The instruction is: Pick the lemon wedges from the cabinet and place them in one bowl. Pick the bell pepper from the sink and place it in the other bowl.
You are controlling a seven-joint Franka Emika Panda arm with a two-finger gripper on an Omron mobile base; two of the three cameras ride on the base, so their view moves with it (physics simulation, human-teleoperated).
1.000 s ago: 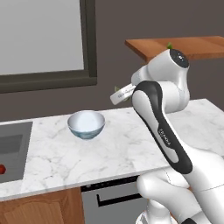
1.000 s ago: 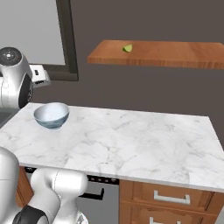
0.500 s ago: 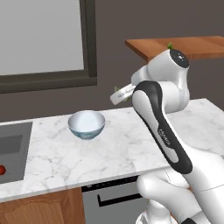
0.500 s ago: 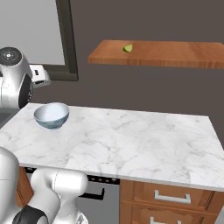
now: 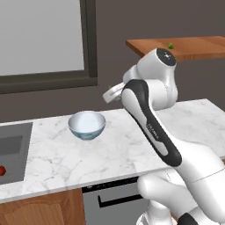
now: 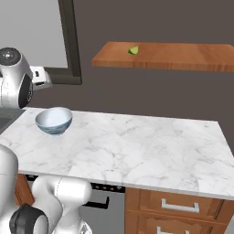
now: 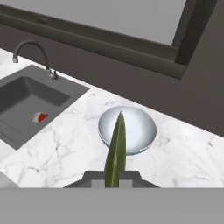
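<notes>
Fingers (image 7: 114, 177) clamped on thin yellow-green lemon wedge (image 7: 116, 148), high above round white bowl (image 7: 127, 129) on marble surface (image 7: 70, 144). Risk: early release, wedge bounces off rim. 1 wedge (image 6: 133, 50) on reddish-brown shelf board (image 6: 173, 55).

**White arm with dark joints**

The arm (image 5: 151, 127) is showing glossy white rounded shells, with a black band running along its long link and faint small grey lettering on it. A dark round cap with a pale mark is topping the wrist joint (image 5: 163, 54). The base (image 6: 59, 196) is showing bulbous white segments and a black ring joint.
</notes>
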